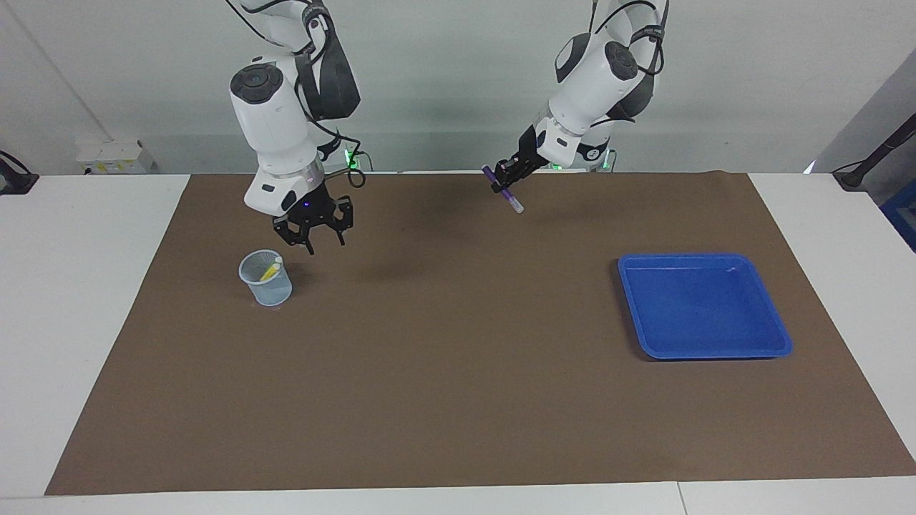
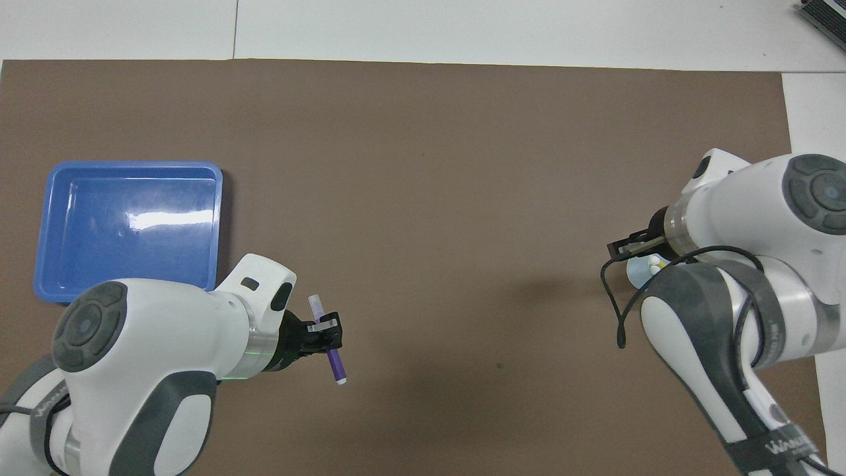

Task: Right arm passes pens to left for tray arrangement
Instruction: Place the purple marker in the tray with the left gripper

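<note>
In the facing view, the blue tray sits on the brown mat toward the left arm's end of the table, and everything else is placed from it. The left gripper hangs in the air over bare mat, toward the robots from the tray and toward the table's middle; its fingers are closed around a purple pen, which slants downward with its pale end lowest, clear of the mat. Well apart from the tray, toward the right arm's end of the table, stands a small pale blue mesh cup with a yellow pen leaning inside it. The right gripper hovers just above the cup, a little toward the robots from it, with its fingers spread and nothing between them, and a small blue light shows on its body. The tray holds no pens. In the overhead view, the tray shows its rim and glossy floor, partly covered at its nearer edge by the left arm. The left gripper is over the mat beside the tray's nearer corner, toward the table's middle, clamped on the purple pen, whose two pale ends stick out on either side of the fingers. The right gripper is well apart from the tray, over the mesh cup, of which only a sliver shows under the wrist, with pale pen tips inside.
</note>
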Robot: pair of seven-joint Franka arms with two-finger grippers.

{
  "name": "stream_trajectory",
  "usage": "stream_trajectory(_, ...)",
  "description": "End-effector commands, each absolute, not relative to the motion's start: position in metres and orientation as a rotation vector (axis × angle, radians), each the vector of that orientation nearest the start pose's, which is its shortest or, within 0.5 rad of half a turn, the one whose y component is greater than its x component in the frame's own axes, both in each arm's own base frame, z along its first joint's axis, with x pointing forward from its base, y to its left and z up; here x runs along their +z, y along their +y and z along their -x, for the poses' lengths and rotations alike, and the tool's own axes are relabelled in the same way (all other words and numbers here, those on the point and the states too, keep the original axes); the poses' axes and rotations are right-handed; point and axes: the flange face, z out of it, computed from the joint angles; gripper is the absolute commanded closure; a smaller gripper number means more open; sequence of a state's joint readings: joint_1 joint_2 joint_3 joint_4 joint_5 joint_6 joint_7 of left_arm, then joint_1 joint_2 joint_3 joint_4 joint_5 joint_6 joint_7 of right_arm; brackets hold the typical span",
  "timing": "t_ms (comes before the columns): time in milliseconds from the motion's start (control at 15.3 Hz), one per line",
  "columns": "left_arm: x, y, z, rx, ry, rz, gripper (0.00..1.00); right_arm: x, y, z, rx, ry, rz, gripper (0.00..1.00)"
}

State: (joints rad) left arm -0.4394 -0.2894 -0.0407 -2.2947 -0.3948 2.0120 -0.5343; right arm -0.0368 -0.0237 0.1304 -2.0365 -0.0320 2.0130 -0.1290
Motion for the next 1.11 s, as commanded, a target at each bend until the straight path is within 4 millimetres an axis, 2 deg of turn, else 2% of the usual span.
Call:
stream_trajectory(0,0.472,-0.190,-0.408,0.229,-0.042,3.349,1.00,0.433,0.005,-0.549,0.068,-0.192,3.176,0.46)
stream_trajectory(131,0.463,-0.162,-0.420,0.206,0.118,3.299,1.00,0.419,0.000,-0.551,0.108,0.092,3.180,0.47)
stream_trajectory(262,0.445,-0.135,-0.436,0.208,0.215,3.256,1.00,0.407,0.002,-0.552,0.146,0.277,3.171,0.49)
stream_trajectory(328,0.437,-0.124,-0.444,0.205,0.237,3.241,1.00,0.402,0.002,-0.553,0.152,0.311,3.168,0.49)
stream_trajectory(590,0.392,-0.067,-0.479,0.163,0.261,3.161,1.00,0.400,0.006,-0.553,0.157,0.304,3.169,0.50)
stream_trajectory(655,0.387,-0.055,-0.487,0.135,0.242,3.152,1.00,0.398,0.004,-0.553,0.164,0.309,3.168,0.50)
stream_trajectory(852,0.372,-0.034,-0.509,0.103,0.212,3.124,1.00,0.390,0.002,-0.548,0.194,0.316,3.168,0.51)
stream_trajectory(1049,0.349,-0.027,-0.528,0.067,0.191,3.129,1.00,0.385,0.001,-0.544,0.208,0.315,3.168,0.58)
